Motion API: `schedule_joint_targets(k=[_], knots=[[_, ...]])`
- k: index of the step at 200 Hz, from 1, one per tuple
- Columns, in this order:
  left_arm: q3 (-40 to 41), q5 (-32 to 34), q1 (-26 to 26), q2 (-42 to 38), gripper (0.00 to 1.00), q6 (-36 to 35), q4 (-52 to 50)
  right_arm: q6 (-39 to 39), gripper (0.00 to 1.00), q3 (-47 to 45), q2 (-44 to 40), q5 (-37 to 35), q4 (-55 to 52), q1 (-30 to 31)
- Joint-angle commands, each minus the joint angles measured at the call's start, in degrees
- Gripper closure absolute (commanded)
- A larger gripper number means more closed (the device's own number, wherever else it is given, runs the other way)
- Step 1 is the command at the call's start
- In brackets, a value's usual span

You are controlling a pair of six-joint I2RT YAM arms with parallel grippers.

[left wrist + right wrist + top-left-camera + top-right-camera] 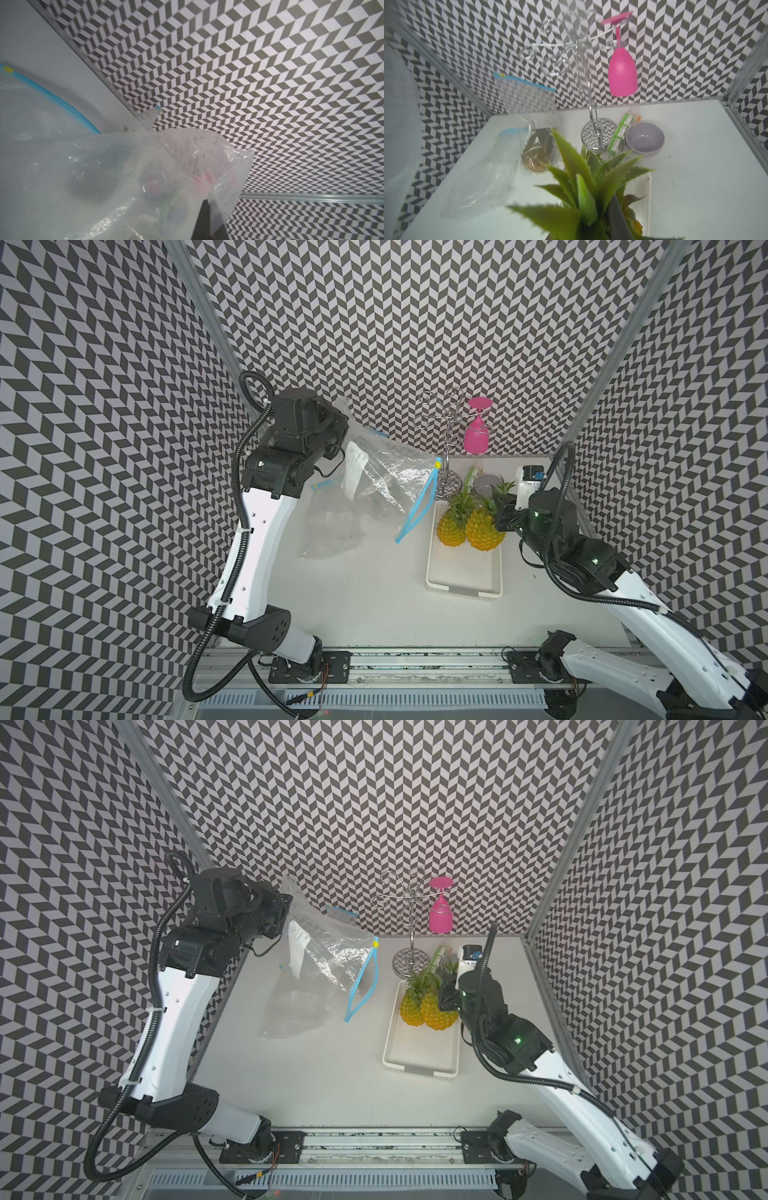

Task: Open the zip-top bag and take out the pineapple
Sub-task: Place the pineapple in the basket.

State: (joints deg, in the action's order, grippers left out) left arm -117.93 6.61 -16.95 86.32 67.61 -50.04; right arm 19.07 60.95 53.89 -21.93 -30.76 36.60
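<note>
- The zip-top bag (374, 481) hangs left of centre in both top views. Its blue zip mouth (417, 506) is parted and droops toward the table (374, 605). Nothing yellow shows inside it.
- The left gripper (208, 209) is clenched on a fold of the bag's closed end, as the left wrist view shows, and holds that end up at the upper left of the workspace.
- The pineapple (484, 533) is out of the bag. It is right of centre in both top views, over the upper end of the white tray (463, 593), touching a second pineapple (451, 533) on its left.
- The right gripper (500, 514) is closed around the pineapple's leafy crown. In the right wrist view the leaves crowd a dark finger (619, 220). Whether the fruit's base already rests on the tray floor cannot be told.
- Judged from this, the removal is done and the step in hand is setting the fruit down.
- The next move calls for lowering until the tray bears the base, then parting the jaws and rising clear of the leaves without tipping the fruit or nudging its neighbour.
- The rack base (449, 483) and bowl (486, 485) stand just above the tray in the frame, so a straight lift looks safest.
</note>
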Motion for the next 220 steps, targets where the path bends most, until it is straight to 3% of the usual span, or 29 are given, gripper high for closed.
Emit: schedule_joint_targets(k=[1,29,55,146,168,192,199,220], knots=[[5.0,9.7,0.2,-1.2,1.0,-4.2,-5.4,-1.0,1.0,-5.4,-4.0,1.7,10.4,0.3],[8.6,14.1,0.2,-1.6,1.0,-6.5,-5.2,-1.7,1.0,-14.4,-3.0,1.9,22.0,-0.6],[8.9,21.0,0.2,-0.6,1.0,-10.2,-6.0,-0.4,1.0,-17.8,0.8,-1.2,27.0,-1.7],[18.9,35.3,-0.3,5.6,1.0,-20.3,1.2,-9.6,1.0,-28.0,2.3,-6.6,43.0,-2.4],[19.6,36.8,0.5,8.1,1.0,-22.7,4.0,-10.4,1.0,-31.0,2.6,-5.8,46.1,-2.4],[20.1,34.9,2.5,11.2,1.0,-25.5,7.9,-7.9,1.0,-31.0,2.9,-4.0,42.4,-2.4],[20.3,34.7,3.1,12.2,1.0,-26.7,9.1,-7.4,0.91,-30.5,2.8,-3.7,41.1,-2.4],[21.2,32.0,5.1,15.4,1.0,-28.8,12.0,-7.5,0.44,-26.8,1.5,-1.2,35.8,-2.3]])
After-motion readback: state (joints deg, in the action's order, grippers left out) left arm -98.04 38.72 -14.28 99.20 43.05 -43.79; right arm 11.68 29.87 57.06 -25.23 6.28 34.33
